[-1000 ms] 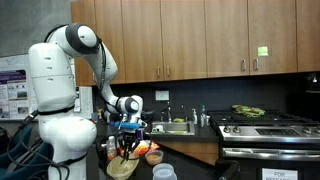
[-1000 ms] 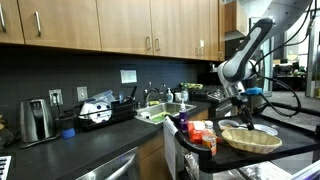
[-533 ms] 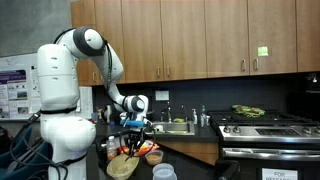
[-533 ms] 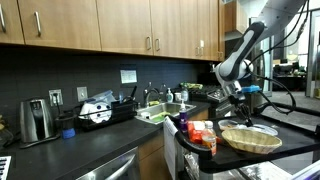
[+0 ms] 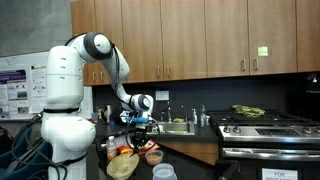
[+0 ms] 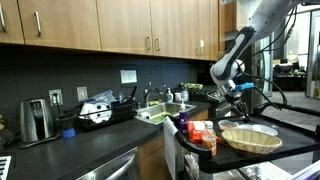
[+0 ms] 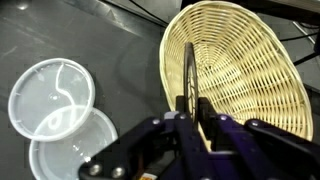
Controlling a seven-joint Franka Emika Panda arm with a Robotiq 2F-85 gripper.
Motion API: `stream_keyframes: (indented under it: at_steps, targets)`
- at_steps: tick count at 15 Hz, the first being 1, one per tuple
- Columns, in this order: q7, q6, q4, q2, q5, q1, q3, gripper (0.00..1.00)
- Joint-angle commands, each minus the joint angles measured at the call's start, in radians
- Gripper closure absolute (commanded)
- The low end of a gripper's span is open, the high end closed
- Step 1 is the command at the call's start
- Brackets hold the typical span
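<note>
Sideways and a little upward is how the arm has gone since a second ago, its elbow swinging more upright, so that the pincer point(image 5: 139, 126) now hangs nearer the edge of the basket point(image 5: 122, 165) than its middle. From the wrist view the pincer point(image 7: 190, 112) is pressed together on a thin dark utensil point(image 7: 188, 70), which points down over the inside of the woven basket point(image 7: 250, 70) close to its near rim; I cannot make out whether the tip touches the weave. The grip looks narrow and sits at the very end of the handle, so I would worry that the utensil swivels or slips out if the arm jerks. If the tip catches the rim, the light basket could tip or slide along the surface point(image 7: 110, 40). Two clear plastic lids point(image 7: 50, 95) lie just beside the basket, overlapping each other, and a dragged basket would likely push them along. The surface is dark and smooth, part of a kitchen run with wooden cabinets point(image 5: 200, 35) above, a stove point(image 5: 265, 128) off to one side, and a sink point(image 6: 165, 112) and toaster point(image 6: 36, 120) farther along the wall in an exterior view.
</note>
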Motion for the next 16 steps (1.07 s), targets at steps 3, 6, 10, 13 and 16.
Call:
stream_keyframes:
  at_steps: [3,6,10,13,16]
  targets:
    - [0.029,-0.095,0.060,0.032,-0.022,-0.014,-0.015,0.96]
    - [0.033,-0.132,0.063,0.047,-0.030,-0.019,-0.021,0.96]
    - [0.053,-0.186,0.082,0.084,-0.055,-0.016,-0.022,0.96]
    - [0.072,-0.233,0.111,0.109,-0.076,-0.012,-0.020,0.96]
    - [0.076,-0.254,0.143,0.131,-0.085,-0.012,-0.020,0.96]
